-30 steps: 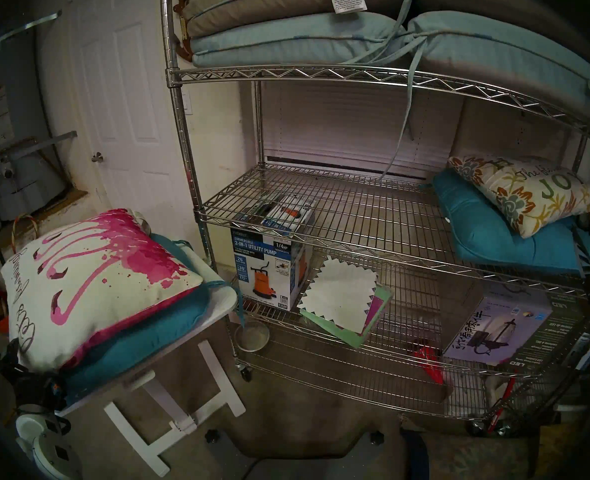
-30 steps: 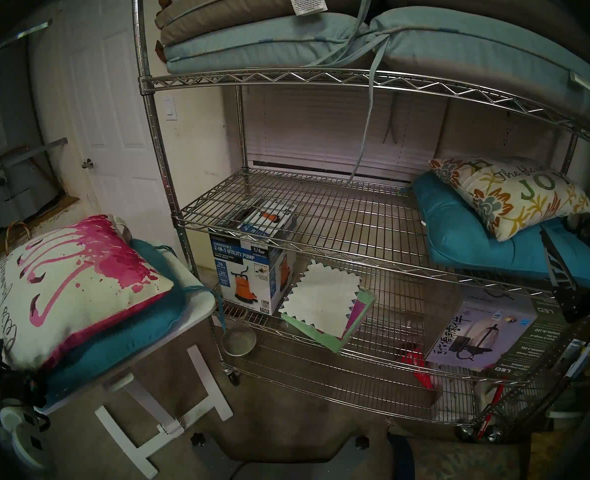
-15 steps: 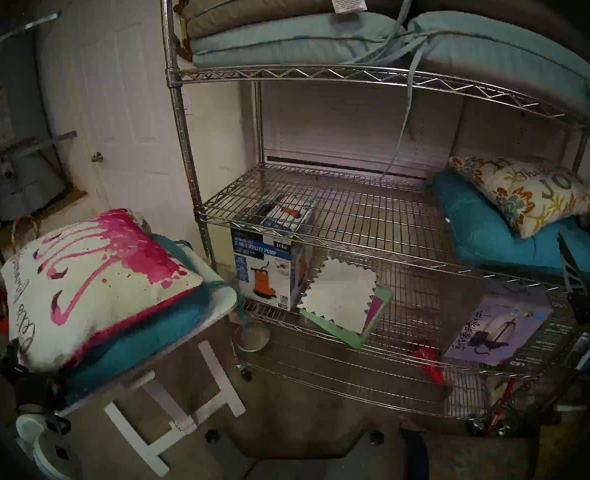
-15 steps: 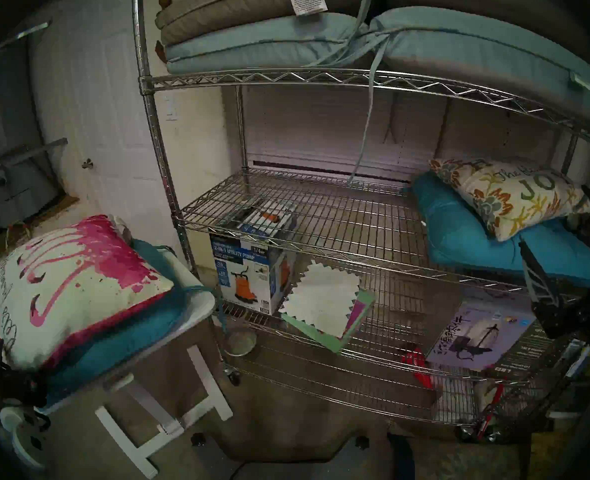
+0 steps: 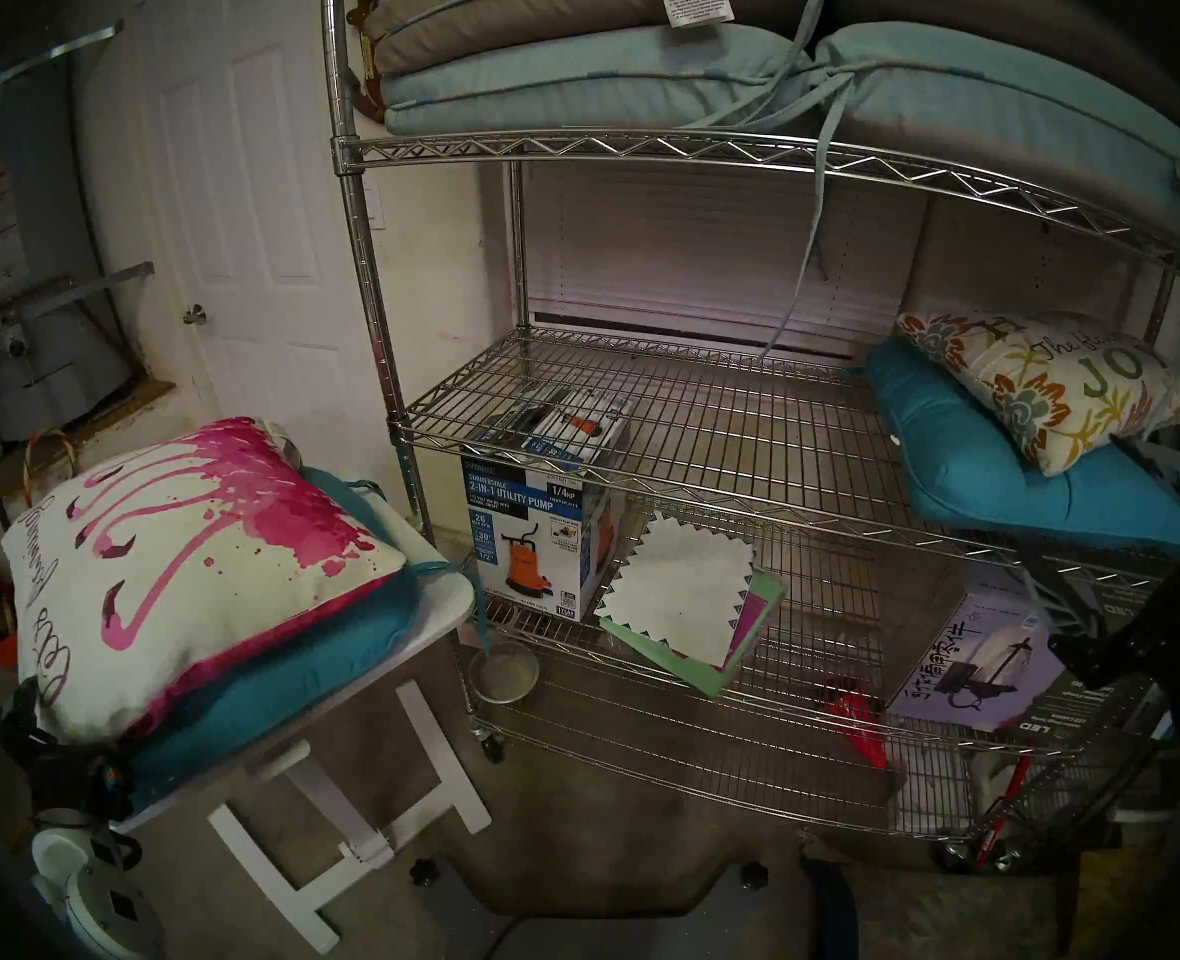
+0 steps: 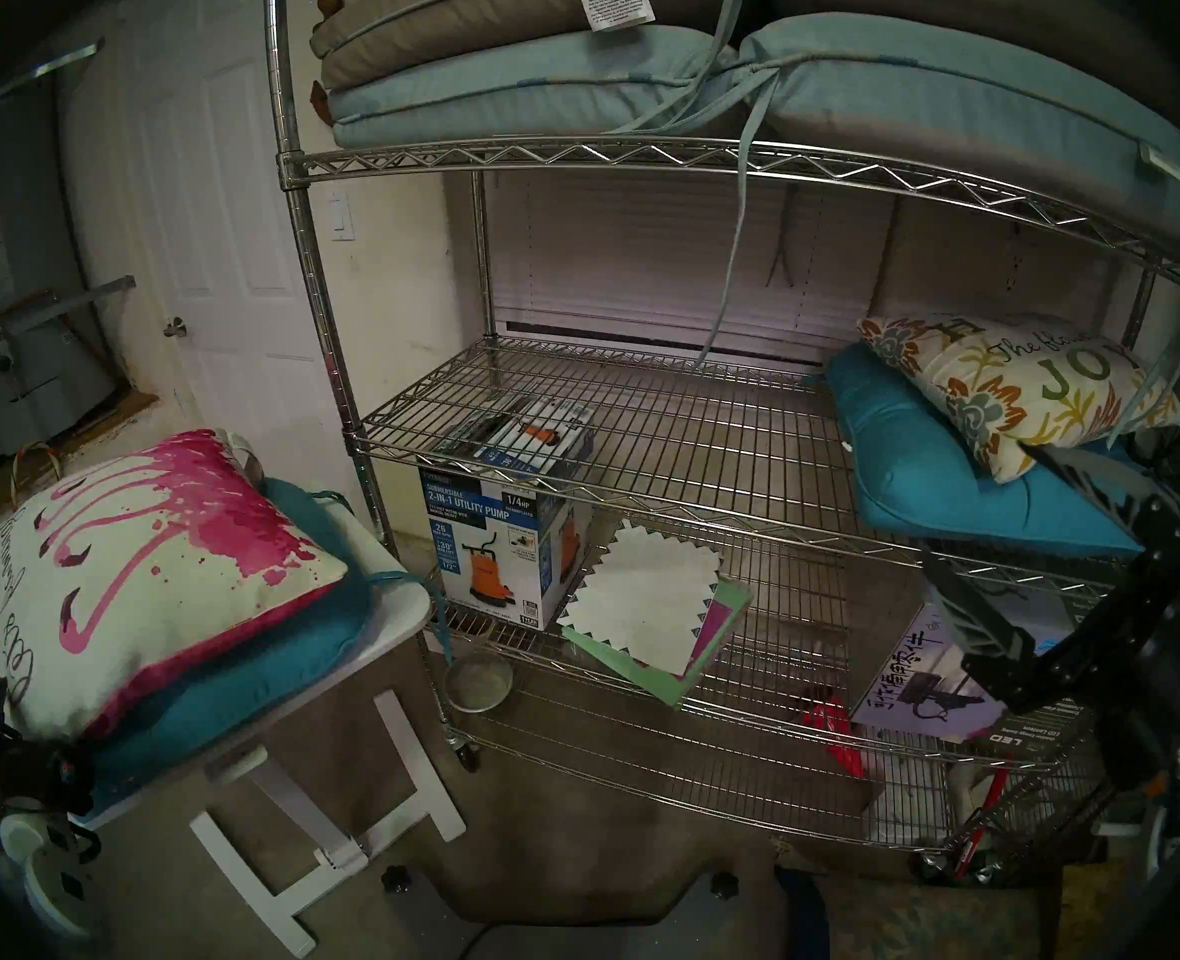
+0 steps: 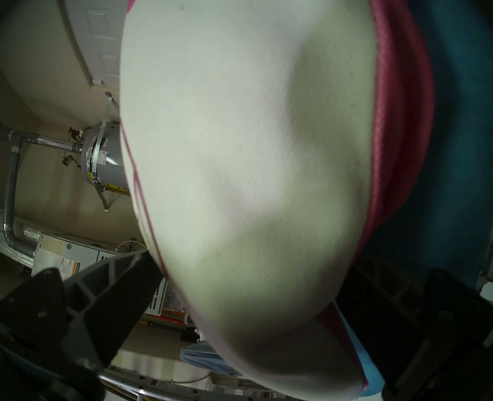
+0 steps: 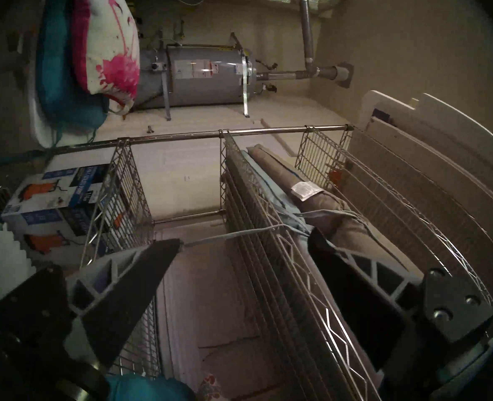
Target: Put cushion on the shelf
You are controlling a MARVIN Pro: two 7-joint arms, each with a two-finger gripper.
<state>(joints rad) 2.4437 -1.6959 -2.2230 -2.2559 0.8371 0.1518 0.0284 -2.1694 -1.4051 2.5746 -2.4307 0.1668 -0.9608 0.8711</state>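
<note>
A white pillow with a pink flamingo (image 5: 185, 564) lies on a teal cushion (image 5: 310, 668) on the small white folding table (image 5: 448, 591). My left gripper (image 5: 46, 737) is at the pillow's near corner, and in the left wrist view the pillow (image 7: 239, 160) fills the gap between its spread fingers (image 7: 117, 290). The chrome wire shelf (image 5: 642, 480) stands on the right. Its middle tier holds another teal cushion (image 5: 975, 467) under a floral pillow (image 5: 1058, 383). My right gripper (image 5: 1072, 501) hangs open and empty in front of them.
Blue-grey seat cushions (image 5: 573, 79) fill the top tier, and a tie strap (image 5: 802, 266) hangs down from them. The lower tier holds a pump box (image 5: 538, 536), paper sheets (image 5: 684, 591) and a lantern box (image 5: 989, 661). A water heater (image 8: 204, 73) stands at the far left.
My right gripper has drawn back from the teal cushion on the shelf, come further into view to the left, and spread its fingers. The left gripper and the pillows have not moved.
</note>
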